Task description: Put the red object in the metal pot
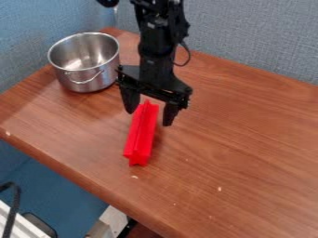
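Gripper (152, 100) wide open, empty, straddling far end of red object (143, 133) lying on table (236, 139); metal pot (85, 59) well apart; end-grip risks bar tilting, slipping or catching pot rim.

A single black robot arm comes down from the top edge of the view, its upper links out of frame. The wrist stands close to vertical, so the gripper (152, 105) points straight down. Its two black fingers (128, 97) hang spread wide apart, with open space between them, one toward the left of the picture and one toward the right. The left finger shows slightly higher in the picture than the right one, so the hand sits turned a little about its vertical line. Both fingertips are low, near the surface. Nothing is clamped between the fingers. Thin cables loop beside the wrist housing.
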Motion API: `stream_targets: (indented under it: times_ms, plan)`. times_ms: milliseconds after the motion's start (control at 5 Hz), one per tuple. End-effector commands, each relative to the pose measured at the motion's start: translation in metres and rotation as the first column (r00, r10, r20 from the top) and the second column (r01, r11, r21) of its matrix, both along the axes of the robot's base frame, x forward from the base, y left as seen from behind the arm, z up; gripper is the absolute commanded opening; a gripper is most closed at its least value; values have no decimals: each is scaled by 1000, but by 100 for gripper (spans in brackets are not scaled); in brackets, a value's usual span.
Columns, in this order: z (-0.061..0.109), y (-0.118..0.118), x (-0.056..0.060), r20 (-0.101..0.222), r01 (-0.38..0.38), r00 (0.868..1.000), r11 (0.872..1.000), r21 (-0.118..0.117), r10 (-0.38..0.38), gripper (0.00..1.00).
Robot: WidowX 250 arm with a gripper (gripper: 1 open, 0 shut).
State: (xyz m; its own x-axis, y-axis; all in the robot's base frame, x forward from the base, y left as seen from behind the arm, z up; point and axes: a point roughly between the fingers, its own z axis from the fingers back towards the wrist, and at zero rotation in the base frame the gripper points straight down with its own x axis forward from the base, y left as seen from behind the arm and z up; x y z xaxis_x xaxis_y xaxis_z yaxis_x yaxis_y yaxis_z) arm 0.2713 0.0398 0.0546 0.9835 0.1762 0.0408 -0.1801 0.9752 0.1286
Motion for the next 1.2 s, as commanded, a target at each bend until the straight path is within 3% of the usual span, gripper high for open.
stream_targets:
  times_ms: [0,400,1000]
  plan:
    - [-1,8,2,12,-25,1000,1000,17,25,100]
    - [-8,8,4,3,-49,999,999,23,49,100]
    - [-7,6,5,-9,-56,998,998,11,56,100]
